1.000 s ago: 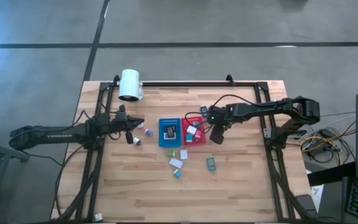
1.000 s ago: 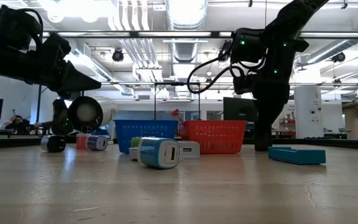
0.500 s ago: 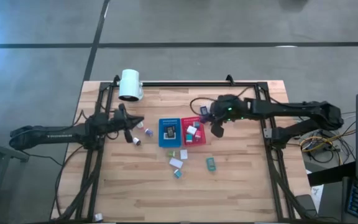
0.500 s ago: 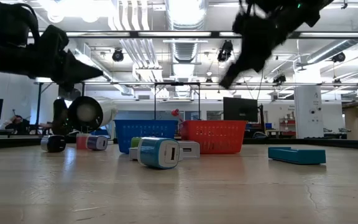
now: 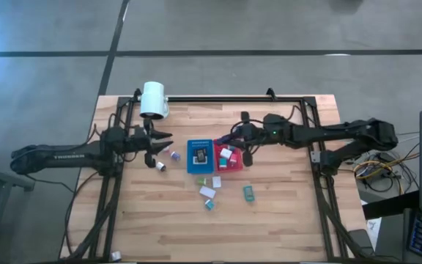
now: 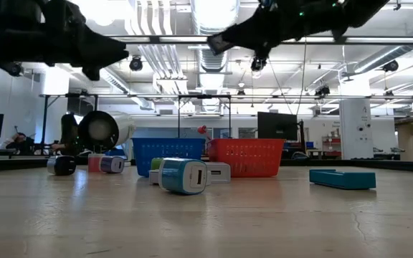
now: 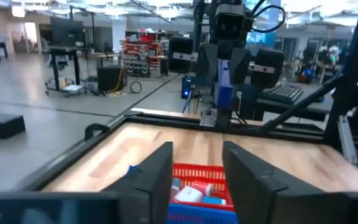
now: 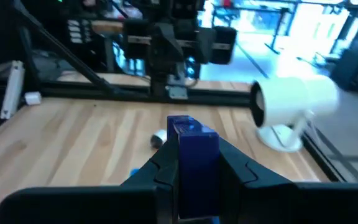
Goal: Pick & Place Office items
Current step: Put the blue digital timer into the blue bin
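Observation:
My right gripper [image 5: 239,144] hovers level above the red tray [image 5: 234,168], pointing toward the table's left, and is shut on a small blue block [image 8: 194,149]. My left gripper [image 5: 164,144] is open and raised off the table left of the blue tray [image 5: 190,156]; its fingers [image 7: 151,177] frame the trays ahead. Small white and teal items [image 5: 207,192] lie flat on the wood in front of the trays. Three small pieces [image 5: 174,155] sit near the left gripper. Other items lie inside both trays. My right gripper pinches the blue block between its two fingers [image 8: 166,167]. The block's upper end [image 8: 189,126] sticks out past them. The fingers are level, well above the table, pointing from the table's right toward its left, and the block is lifted clear.
A big white cylinder [image 5: 153,99] stands at the far left of the table on its foot. A black frame [image 5: 218,98] runs around the table's edges. A flat teal item [image 6: 342,178] and a teal-and-white block [image 6: 183,175] lie on the near wood.
My right gripper has risen from the table at the red tray's right side, tipped from pointing down to level, and swung left over the tray. My left gripper has lifted higher and shifted slightly toward the trays.

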Robot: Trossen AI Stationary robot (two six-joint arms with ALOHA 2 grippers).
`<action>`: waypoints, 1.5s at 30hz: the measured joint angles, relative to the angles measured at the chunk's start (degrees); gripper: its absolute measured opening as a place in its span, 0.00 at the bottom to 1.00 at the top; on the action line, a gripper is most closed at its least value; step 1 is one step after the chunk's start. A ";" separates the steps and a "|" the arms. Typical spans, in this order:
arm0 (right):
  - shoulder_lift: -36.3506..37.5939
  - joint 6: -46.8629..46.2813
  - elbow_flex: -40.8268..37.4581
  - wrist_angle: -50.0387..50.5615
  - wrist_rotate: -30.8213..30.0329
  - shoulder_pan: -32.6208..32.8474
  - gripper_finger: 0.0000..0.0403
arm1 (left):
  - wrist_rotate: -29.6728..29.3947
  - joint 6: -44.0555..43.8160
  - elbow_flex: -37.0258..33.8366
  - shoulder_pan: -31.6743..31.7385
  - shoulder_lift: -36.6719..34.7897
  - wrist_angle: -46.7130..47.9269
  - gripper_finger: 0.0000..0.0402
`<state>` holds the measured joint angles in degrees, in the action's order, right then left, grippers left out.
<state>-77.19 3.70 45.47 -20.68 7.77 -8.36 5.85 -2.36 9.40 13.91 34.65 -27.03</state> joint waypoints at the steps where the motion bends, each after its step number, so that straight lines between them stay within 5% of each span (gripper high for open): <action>1: -1.15 -0.36 0.01 -1.81 1.27 -0.12 0.12 | 0.04 1.67 0.43 -0.13 0.63 -0.04 0.39; 9: -7.05 -8.06 2.33 -11.82 4.86 -1.38 0.12 | -1.75 32.34 5.27 -4.58 5.60 -0.44 0.55; 17: -12.57 -14.34 10.14 -11.59 4.47 -3.17 0.13 | -16.00 60.05 10.28 -9.77 11.14 -0.79 0.63; 22: -17.81 -18.72 18.44 -11.00 10.85 -5.25 0.14 | -17.71 73.08 12.46 -10.61 14.36 -1.75 0.62; 31: -25.34 -20.21 29.39 -7.79 17.20 -5.96 0.13 | -22.41 73.11 16.10 -10.65 17.94 -8.59 0.67; 45: -25.81 -19.12 30.60 -6.76 16.02 -6.27 0.13 | -21.77 69.86 16.18 -12.32 19.28 -6.40 0.72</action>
<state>-103.00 -15.42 76.07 -27.44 23.79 -14.63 -15.91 67.51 25.59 1.58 53.94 -33.43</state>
